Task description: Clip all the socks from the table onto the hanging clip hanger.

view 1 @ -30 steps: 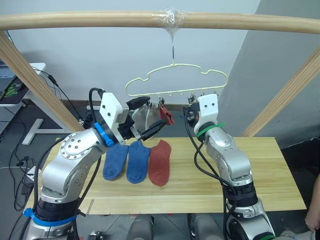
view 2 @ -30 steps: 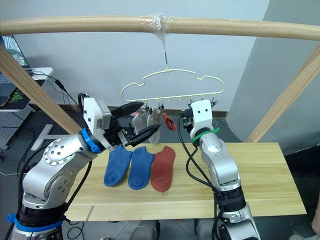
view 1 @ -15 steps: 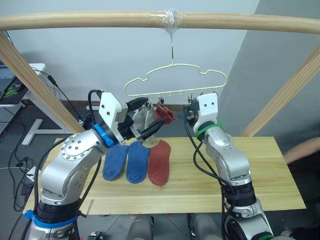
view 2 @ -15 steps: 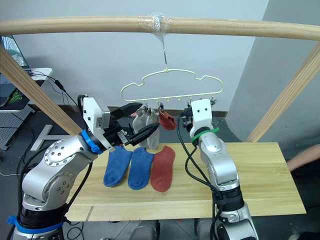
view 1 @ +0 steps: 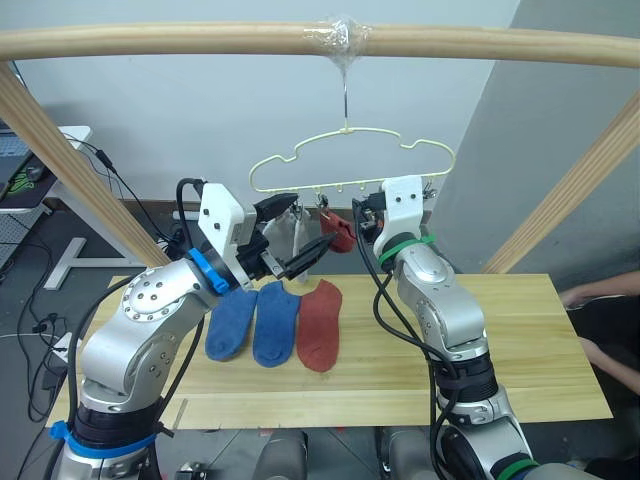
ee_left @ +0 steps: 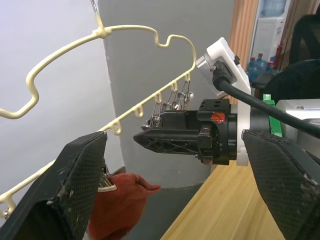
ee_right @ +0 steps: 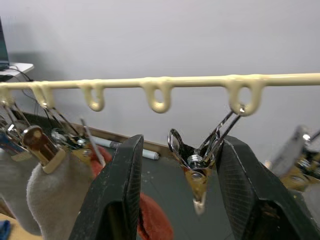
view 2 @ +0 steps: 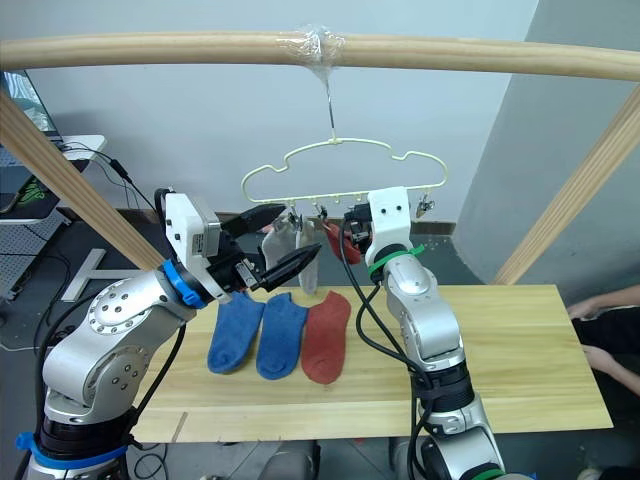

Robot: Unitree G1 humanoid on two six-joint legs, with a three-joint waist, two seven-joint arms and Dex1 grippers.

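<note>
1. Where the clip hanger (view 1: pixel 350 160) hangs from the wooden pole (view 1: pixel 200 40) at upper centre of the frame, two light grey socks (view 1: pixel 285 232) and one rust-red sock (view 1: pixel 338 232) are seen clipped along its lower bar.
2. On the table (view 1: pixel 520 350), in the lower centre-left of the frame, three socks are laid side by side, touching: two blue socks (view 1: pixel 255 320) and one rust-red table sock (view 1: pixel 322 322).
3. The left gripper (view 1: pixel 295 235) is held up at centre-left, just beside the grey socks; its fingers (ee_left: pixel 75 185) are spread wide with nothing between them.
4. The right gripper (ee_right: pixel 175 200) is raised at the hanger bar near the hanging red sock; its fingers (ee_right: pixel 117 195) are spread either side of a metal clip (ee_right: pixel 197 162), not closed on it.
5. A person's arm (view 1: pixel 600 292) is noted at the right edge of the frame.
</note>
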